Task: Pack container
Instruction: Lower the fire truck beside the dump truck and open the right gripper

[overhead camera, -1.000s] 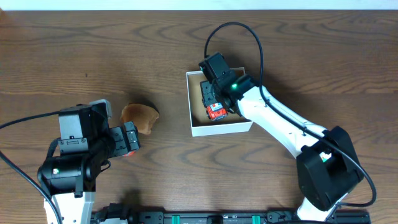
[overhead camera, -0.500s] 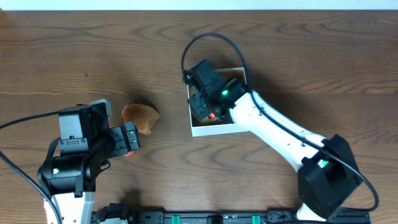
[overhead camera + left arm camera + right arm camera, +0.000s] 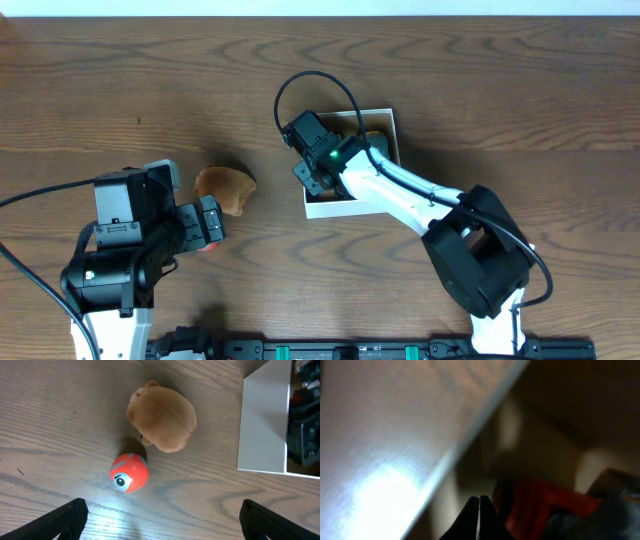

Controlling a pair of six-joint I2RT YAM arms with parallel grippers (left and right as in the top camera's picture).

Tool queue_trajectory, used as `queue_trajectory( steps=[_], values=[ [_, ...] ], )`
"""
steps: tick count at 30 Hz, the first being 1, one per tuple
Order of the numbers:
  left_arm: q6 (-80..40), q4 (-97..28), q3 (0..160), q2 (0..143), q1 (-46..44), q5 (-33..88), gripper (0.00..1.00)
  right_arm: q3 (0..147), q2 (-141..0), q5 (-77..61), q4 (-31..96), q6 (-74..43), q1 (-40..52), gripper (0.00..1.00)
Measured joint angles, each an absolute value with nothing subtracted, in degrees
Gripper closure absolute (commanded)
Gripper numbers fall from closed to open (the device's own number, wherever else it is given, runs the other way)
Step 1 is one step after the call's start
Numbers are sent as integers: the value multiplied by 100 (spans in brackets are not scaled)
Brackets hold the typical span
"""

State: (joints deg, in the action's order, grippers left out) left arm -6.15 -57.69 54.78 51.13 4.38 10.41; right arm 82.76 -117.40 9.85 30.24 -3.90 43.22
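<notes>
Partly packed, by the look of it: the container sits just right of the table's middle with a red toy lying inside, blurred in the right wrist view. The right fingers are pressed together with nothing between them, lowered inside the container by its left wall. Two toys lie outside, well left of the container: a brown plush and a red ball, close together. The left fingers are spread wide and empty, hovering above the ball. Both toys need lifting in before the job is finished, I judge.
</notes>
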Motion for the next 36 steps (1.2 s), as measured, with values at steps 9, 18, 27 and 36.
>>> queue_trajectory(
  steps=[9, 18, 27, 36],
  values=[
    [-615, -5771, 5478, 5113, 438, 1044, 2, 8278, -11775, 2032, 2696, -864, 4322, 96],
    [-615, -5769, 5478, 5113, 438, 1041, 2, 8278, -11775, 2707, 2934, -1439, 4322, 91],
    [-615, -5771, 5478, 5113, 438, 1041, 2, 8278, -11775, 2460, 2930, -1398, 4322, 73],
    [-615, -5769, 5478, 5113, 438, 1041, 2, 8302, -11640, 2064, 2969, -1144, 4324, 51]
  ],
)
